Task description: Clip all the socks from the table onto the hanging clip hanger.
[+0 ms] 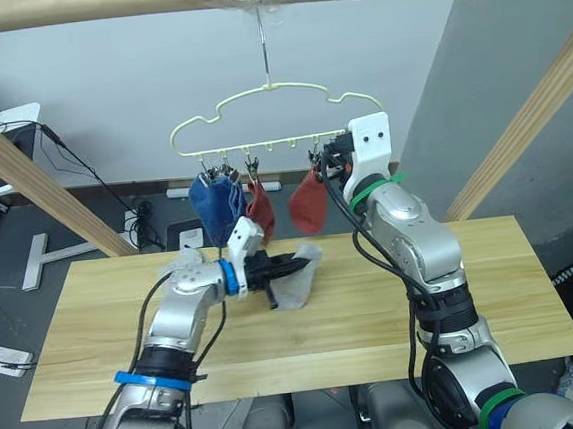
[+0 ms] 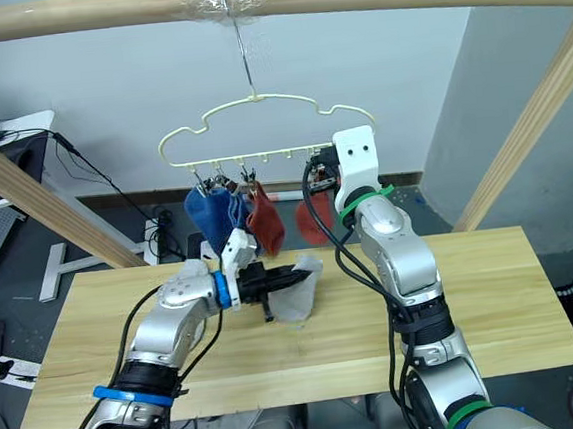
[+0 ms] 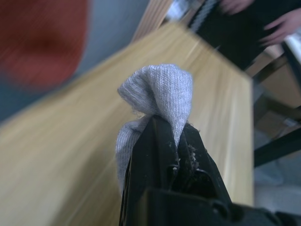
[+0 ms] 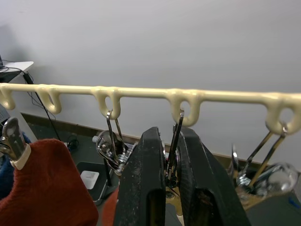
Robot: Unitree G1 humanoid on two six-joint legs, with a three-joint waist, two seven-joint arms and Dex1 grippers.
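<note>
Left gripper (image 3: 175,157) pinches grey sock (image 3: 162,96) above table (image 1: 494,287); right gripper (image 4: 170,160) squeezes clip (image 4: 175,141) on hanger (image 1: 268,116). Feed cuff fully between clip's jaws before release.

The table (image 1: 395,305), a wide rectangular top of light yellowish wood planks, is seen from above. A light grey sock (image 1: 297,279) is found near the middle of its far half, its lower part apparently resting on the wood. Another light grey sock lies at the far left, partly hidden by the left arm. The rest of the visible surface is plain planks.
</note>
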